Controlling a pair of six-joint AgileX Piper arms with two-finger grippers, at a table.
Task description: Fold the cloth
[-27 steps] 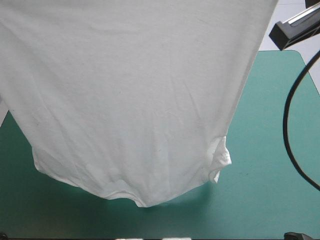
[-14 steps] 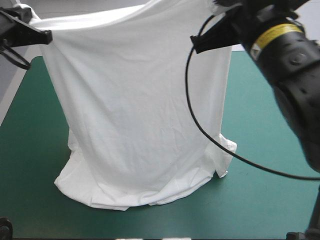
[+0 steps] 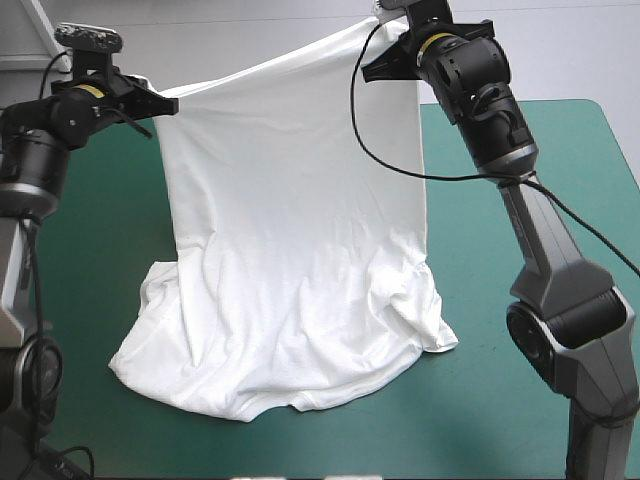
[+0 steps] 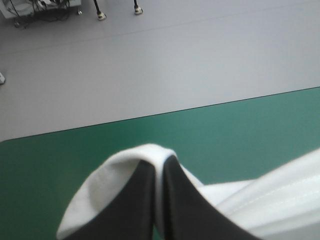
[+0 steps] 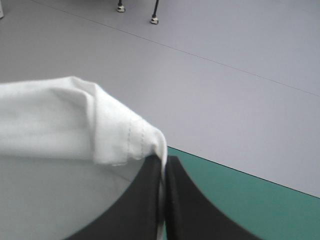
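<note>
The hanging T-shirt [image 3: 290, 250] blocks the middle; bare teal-green cover [image 3: 585, 160] lies open on both sides.

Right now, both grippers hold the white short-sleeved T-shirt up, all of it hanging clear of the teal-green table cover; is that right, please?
No: in the high view the lower part of the white short-sleeved T-shirt rests crumpled on the teal-green table cover. The left gripper and right gripper do hold it up.
</note>
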